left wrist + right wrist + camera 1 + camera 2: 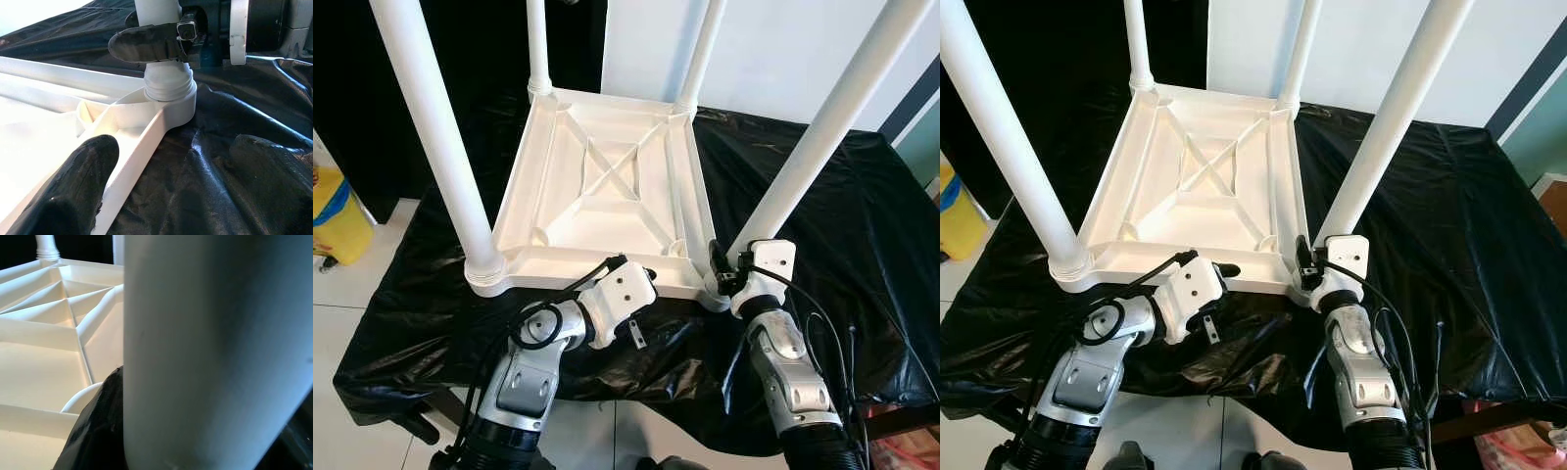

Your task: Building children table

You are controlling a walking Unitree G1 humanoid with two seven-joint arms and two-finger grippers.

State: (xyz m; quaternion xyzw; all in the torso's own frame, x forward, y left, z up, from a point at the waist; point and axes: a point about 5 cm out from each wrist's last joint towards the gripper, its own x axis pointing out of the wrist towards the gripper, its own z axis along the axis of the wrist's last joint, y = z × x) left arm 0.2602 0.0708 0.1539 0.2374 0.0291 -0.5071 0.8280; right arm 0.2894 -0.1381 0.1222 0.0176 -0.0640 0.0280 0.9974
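A white plastic children's table lies upside down on a black-covered surface, its legs pointing up. My right gripper is shut on the base of the near right leg, just above its threaded socket; the right wrist view has that leg close up with a black finger against it. My left gripper is open at the table's front rim, which passes between its two fingertips: one sits over the inside of the top, the other over the cloth. The near left leg stands in its corner.
The black sheet covers the whole work surface and hangs over its front edge. A yellow container stands on the white tiled floor at the left. Two far legs rise against a dark backdrop and a white wall.
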